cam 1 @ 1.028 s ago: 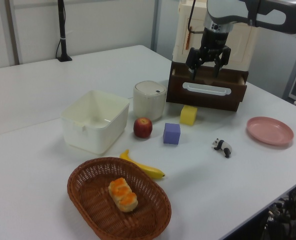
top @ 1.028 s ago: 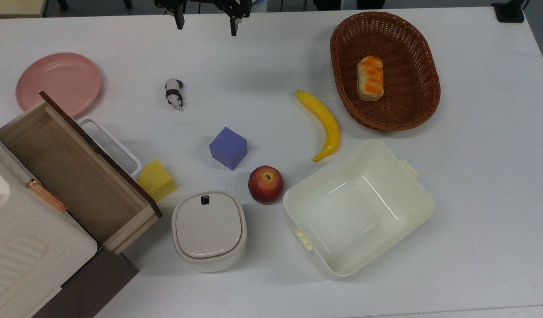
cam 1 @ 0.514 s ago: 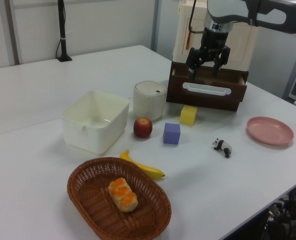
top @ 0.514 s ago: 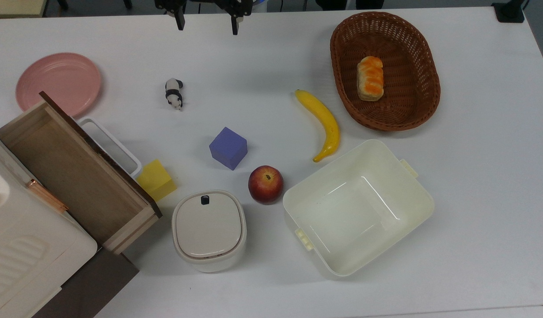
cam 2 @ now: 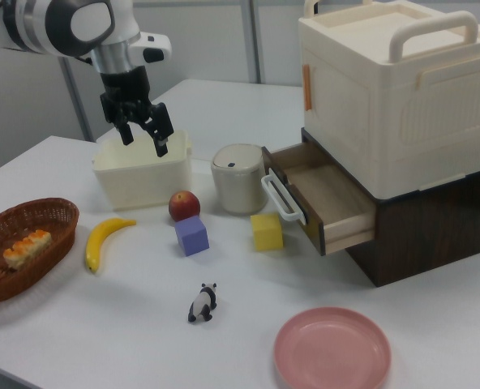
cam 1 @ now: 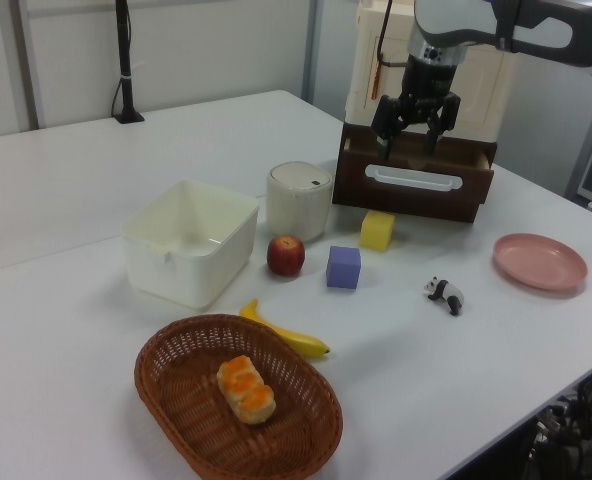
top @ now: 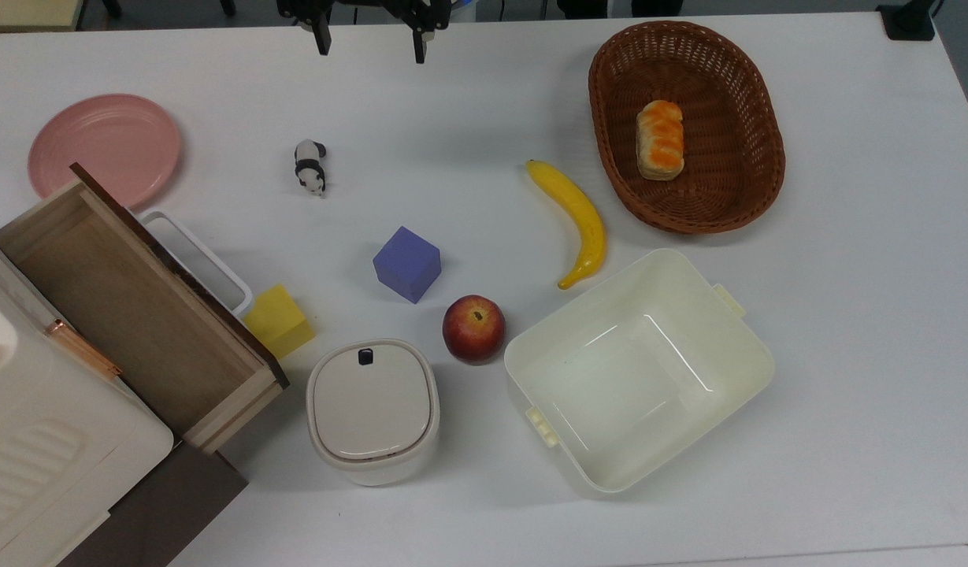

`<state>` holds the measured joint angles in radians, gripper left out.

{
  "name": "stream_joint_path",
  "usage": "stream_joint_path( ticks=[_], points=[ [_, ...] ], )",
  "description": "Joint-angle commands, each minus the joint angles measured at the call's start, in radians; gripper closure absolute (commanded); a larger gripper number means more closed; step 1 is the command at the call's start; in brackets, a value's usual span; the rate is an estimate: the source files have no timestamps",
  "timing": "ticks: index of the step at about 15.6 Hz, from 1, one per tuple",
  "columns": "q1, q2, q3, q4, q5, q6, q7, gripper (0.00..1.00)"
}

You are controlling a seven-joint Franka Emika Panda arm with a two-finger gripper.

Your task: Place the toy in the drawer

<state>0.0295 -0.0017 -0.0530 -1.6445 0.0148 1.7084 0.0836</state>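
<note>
While the toy lies on the table, the tool hangs released, well apart.

Bright, even overhead light falls across my white table, which reads slightly bluish in the top view. Shadows are soft and short: a faint grey one lies under the tub toward the top view's bottom, another beneath the open drawer. Mild glare streaks the tub's inner floor. The top view is reasonably crisp; the left view is softer and grainy, with the basket weave smeared. The right view shows my arm's white shell brightly lit, nearly washed out.
</note>
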Motion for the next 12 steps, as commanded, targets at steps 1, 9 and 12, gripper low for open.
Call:
stream_joint_path(
  ticks=[1, 9, 12],
  points=[
    [0.01, -0.021, -0.042, -0.066, -0.029, 0.01, -0.09, 0.0],
    [0.006, -0.095, -0.082, -0.345, -0.114, 0.253, -0.105, 0.0],
    [0.006, -0.1, -0.09, -0.44, -0.153, 0.33, -0.105, 0.0]
  ],
)
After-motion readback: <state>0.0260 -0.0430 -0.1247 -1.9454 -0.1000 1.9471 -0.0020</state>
